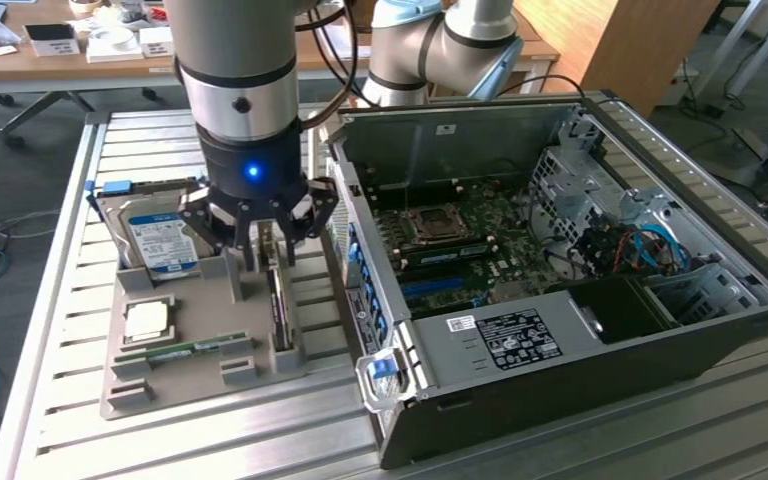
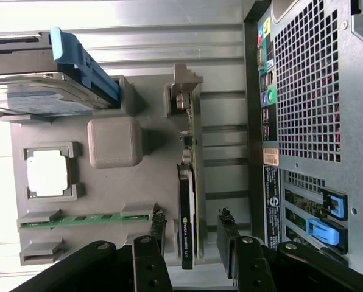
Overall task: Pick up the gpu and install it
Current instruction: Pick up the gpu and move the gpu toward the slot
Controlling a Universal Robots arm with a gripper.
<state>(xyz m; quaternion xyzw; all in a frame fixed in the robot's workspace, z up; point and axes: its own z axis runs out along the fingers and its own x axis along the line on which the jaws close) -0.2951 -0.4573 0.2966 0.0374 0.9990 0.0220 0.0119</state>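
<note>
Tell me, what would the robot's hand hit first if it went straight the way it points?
Most likely the gpu, standing on edge in the gray tray. The open hand points down at it, a finger either side; depth is unclear.

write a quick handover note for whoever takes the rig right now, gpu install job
Gripper: open, low over the grey holder tray, one finger on either side of the gpu, not closed on it.
Gpu: standing on edge in its slot in the tray, on the side nearest the open computer case.
Other parts in the tray: hard drive, memory stick.
Done: gripper lined up over the gpu.
Left: gpu not yet gripped or lifted, and not yet installed in the case.
</note>
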